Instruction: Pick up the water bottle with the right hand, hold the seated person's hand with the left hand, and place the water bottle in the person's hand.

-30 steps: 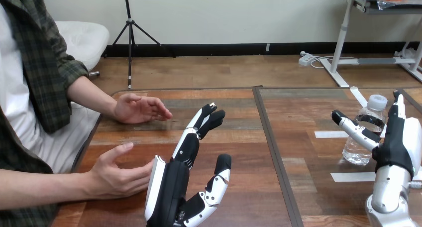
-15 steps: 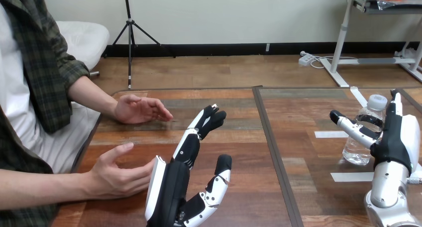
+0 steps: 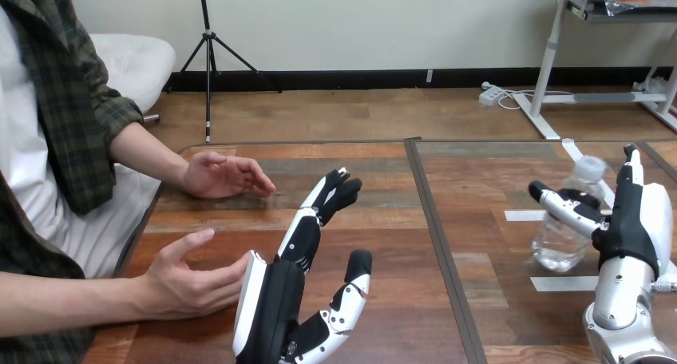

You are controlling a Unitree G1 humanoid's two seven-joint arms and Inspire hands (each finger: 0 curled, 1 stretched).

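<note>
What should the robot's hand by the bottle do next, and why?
Probably curl the right hand round the water bottle before lifting: its fingers look straight behind the leaning bottle, thumb across the front, and the base seems on the table.

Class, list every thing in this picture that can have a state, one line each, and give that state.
water bottle: capped, behind the right robot hand's thumb.
right robot hand: open, fingers straight, thumb across the bottle's front.
left robot hand: open, fingers straight, beside the person's nearer hand.
person's nearer hand: open, empty.
person's farther hand: open, empty.
</note>
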